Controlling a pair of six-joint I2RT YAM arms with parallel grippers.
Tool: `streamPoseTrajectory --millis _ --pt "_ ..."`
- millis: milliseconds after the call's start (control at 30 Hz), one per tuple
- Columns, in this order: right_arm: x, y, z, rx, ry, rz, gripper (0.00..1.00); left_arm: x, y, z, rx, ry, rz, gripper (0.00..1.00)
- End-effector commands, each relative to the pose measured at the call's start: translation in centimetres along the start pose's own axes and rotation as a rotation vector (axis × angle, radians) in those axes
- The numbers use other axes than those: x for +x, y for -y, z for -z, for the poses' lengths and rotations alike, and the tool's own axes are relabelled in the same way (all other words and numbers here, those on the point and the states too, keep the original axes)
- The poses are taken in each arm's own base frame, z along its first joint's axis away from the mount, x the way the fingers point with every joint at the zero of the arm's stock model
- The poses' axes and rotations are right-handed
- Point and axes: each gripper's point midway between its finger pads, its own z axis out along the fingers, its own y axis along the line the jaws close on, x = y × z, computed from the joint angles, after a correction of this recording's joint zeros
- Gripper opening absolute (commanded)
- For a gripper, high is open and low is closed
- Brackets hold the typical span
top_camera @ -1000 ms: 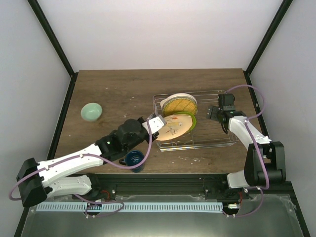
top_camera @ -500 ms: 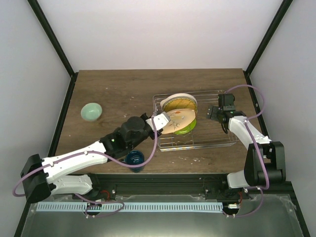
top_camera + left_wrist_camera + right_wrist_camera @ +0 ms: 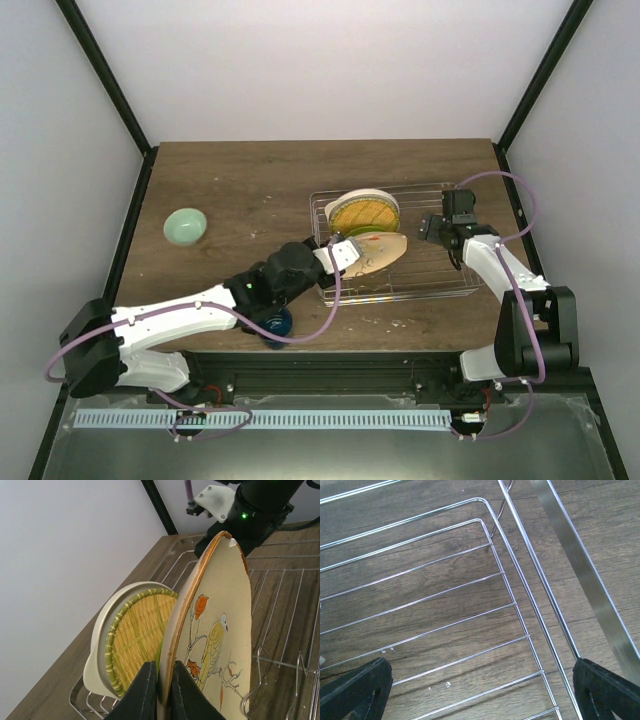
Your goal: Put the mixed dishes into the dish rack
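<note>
left pincer (image 3: 161, 685) has tipped bird plate (image 3: 220, 630) upright.

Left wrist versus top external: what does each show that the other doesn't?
Only left wrist: the bird drawing on the tan plate and the left gripper pinching its rim. Only top external: the mint bowl and dark blue mug, both outside the dish rack, the mug partly under the left arm. Both: the tan plate, the yellow woven plate beside it, the rack.

A robot lab's test booth: plain white panel walls (image 3: 320, 60) and black metal posts (image 3: 108, 75) enclose a dark wood-grain table (image 3: 240, 180) with two white robot arms (image 3: 170, 320) bolted on
</note>
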Motion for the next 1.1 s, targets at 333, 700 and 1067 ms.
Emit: streamPoseTrajectory --millis 333,700,1067 --pt "-1.8 0.3 0.5 0.011 0.045 -0.01 1.0 -6.1 1.3 -2.5 0.012 0.204 0.086 0.0" --pt "-1.9 0.3 0.9 0.009 0.055 -0.017 1.0 -4.4 3.8 -4.6 0.068 0.142 0.082 0.04" --pt "-2.0 0.4 1.0 0.011 0.058 -0.017 1.0 -3.9 3.1 -3.7 0.049 0.12 0.075 0.48"
